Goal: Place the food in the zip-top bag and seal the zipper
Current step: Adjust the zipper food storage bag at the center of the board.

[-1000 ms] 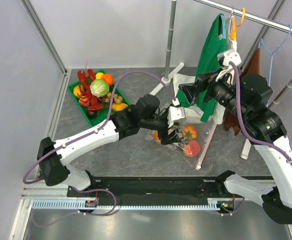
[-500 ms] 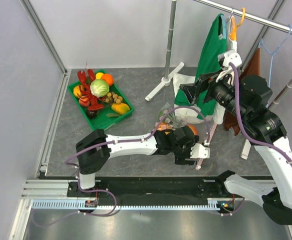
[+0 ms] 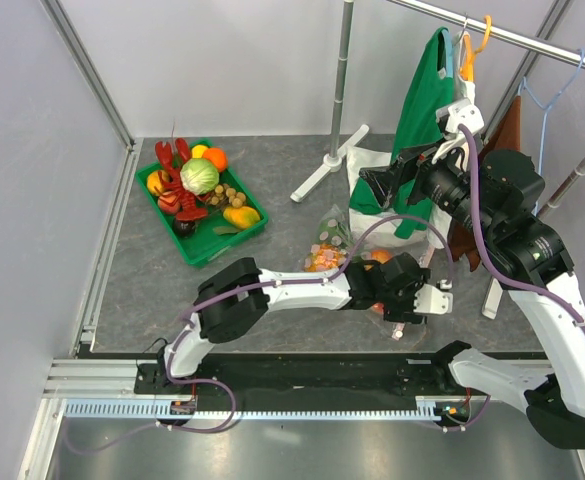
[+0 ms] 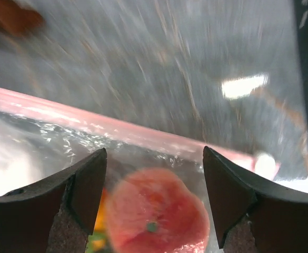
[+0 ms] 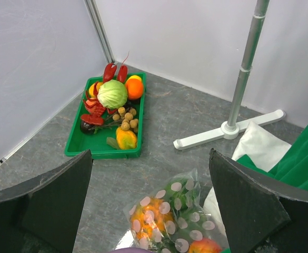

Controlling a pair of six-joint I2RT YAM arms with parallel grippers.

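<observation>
While I watch from the top camera, the grey surface takes up most of the view, with the green tray of toy produce at its far left. The zip-top bag lies mid-surface, right of the tray: clear, crinkled plastic printed with pale pink dots, its far end bunched upward. Its zipper shows in the left wrist view as a narrow pink strip running across the frame, blurred. Inside the bag I see food: orange pieces, an orange-red fruit, and a round red one just behind the strip.

My left tool is released, jaws apart, low over the zipper edge at the bag's right end; I cannot tell whether it touches the plastic. My right tool is released too, spread wide, raised well above the bag and looking down on it.

A second ago the left arm reached over the middle of the bag, above the fruit. It has since swung right and nearer, to the strip end. The right arm and the tray have not moved.
</observation>
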